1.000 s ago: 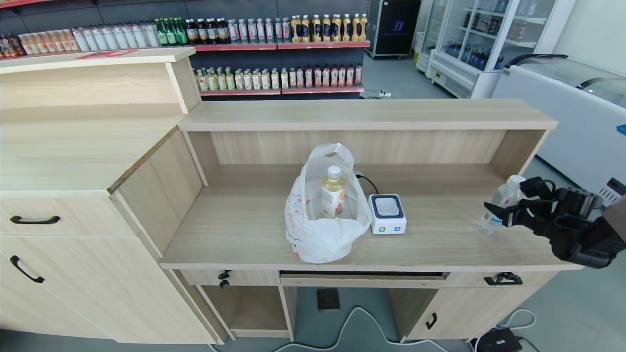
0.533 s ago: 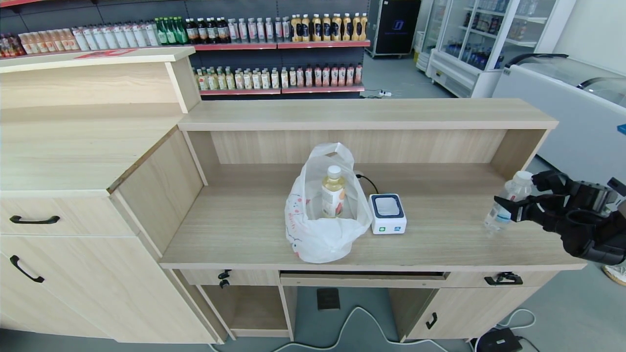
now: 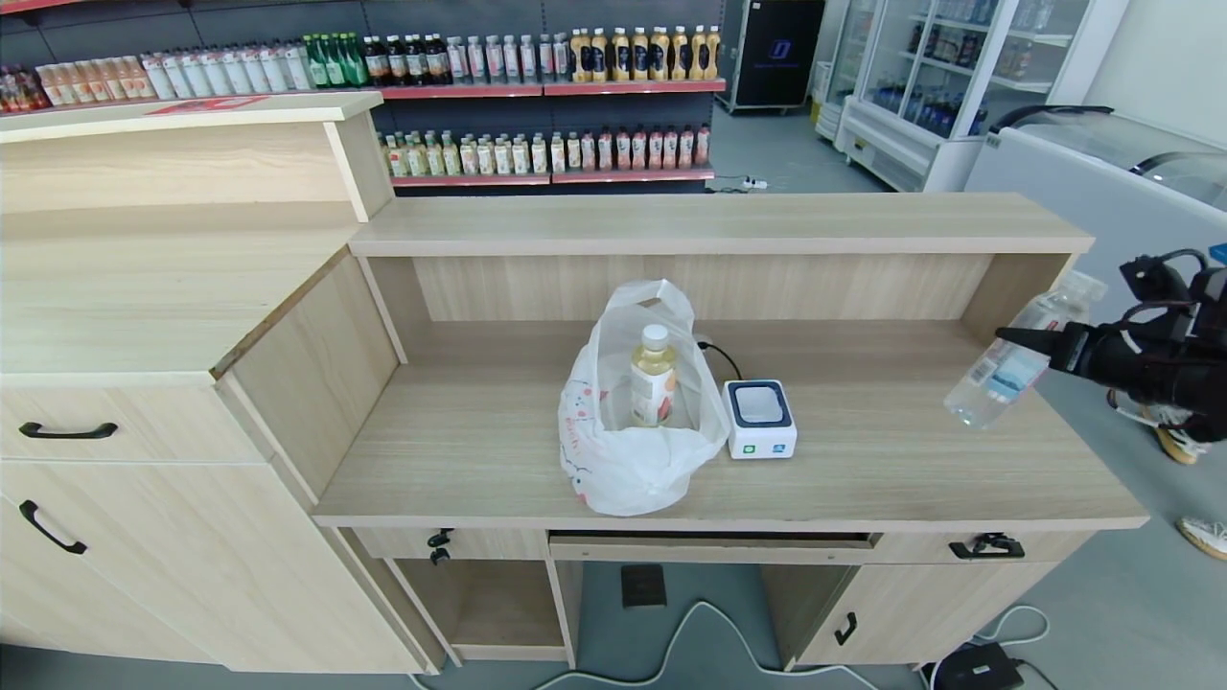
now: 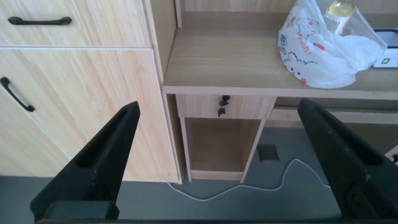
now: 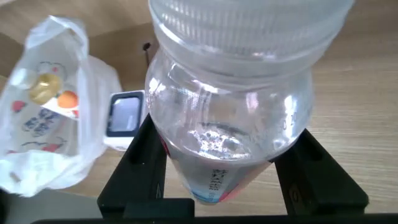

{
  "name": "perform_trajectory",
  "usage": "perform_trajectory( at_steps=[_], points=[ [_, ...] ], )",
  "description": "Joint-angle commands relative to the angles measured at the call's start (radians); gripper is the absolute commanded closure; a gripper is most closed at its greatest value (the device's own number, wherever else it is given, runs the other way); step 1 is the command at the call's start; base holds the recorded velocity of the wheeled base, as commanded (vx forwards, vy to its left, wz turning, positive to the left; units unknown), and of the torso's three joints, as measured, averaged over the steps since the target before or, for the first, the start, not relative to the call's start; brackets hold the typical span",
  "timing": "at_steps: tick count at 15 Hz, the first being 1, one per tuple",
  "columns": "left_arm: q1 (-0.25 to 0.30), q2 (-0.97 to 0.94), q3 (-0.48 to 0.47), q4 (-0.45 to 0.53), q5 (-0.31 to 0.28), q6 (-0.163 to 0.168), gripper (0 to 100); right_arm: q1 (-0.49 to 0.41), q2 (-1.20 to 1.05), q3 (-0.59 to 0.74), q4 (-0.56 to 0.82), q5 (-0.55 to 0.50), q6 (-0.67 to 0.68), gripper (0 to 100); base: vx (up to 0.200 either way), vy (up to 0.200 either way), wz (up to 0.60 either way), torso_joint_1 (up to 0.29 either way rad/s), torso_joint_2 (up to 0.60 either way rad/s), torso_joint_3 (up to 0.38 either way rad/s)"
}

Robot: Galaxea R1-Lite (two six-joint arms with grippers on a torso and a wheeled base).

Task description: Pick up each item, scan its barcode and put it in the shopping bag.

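**Checkout table: one bottle bagged, one bottle in hand**

1. Water bottle [image 3: 1011, 369]: clear plastic with a pale label. It was held in the air over the right end of the table [image 3: 863, 470], tilted with its cap up and away from the scanner, and touched no surface.
2. Right gripper [image 3: 1040, 340]: fingers [image 5: 140, 165] were clamped on the water bottle, one on each side of its body.
3. Left gripper [image 4: 217, 162]: fingers were spread wide apart with nothing between them. It hung low in front of the left end of the table, before the cabinet drawers.
4. Shopping bag [image 3: 623, 450]: thin white plastic with a small print. It stood open near the middle of the table, handles up.
5. Drink bottle [image 3: 654, 379]: yellowish contents and a white cap. It stood upright inside the shopping bag.
6. Scanner [image 3: 759, 419]: a small white box with a dark window. It sat on the table just beside the bag, on the bag's right, with a black cable running back from it, and was well apart from the held bottle.
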State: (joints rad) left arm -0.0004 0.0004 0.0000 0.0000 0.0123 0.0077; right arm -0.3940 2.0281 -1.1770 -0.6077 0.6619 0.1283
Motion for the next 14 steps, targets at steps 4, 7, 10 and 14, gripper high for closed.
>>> perform_trajectory(
  at_steps=[4,7,10,14],
  points=[
    [0.0,0.0,0.0,0.0,0.001,0.0,0,0.11,-0.327,0.149,0.034,0.091,0.108,100,0.0,0.0,0.0,0.0,0.0,0.0],
    [0.0,0.0,0.0,0.0,0.0,0.0,0,0.164,-0.396,0.163,0.077,0.093,0.202,100,0.0,0.0,0.0,0.0,0.0,0.0],
    [0.0,0.0,0.0,0.0,0.001,0.0,0,0.221,-0.482,0.116,0.244,0.113,0.251,100,0.0,0.0,0.0,0.0,0.0,0.0],
    [0.0,0.0,0.0,0.0,0.0,0.0,0,0.331,-0.617,0.103,0.336,0.157,0.35,100,0.0,0.0,0.0,0.0,0.0,0.0]
  ],
)
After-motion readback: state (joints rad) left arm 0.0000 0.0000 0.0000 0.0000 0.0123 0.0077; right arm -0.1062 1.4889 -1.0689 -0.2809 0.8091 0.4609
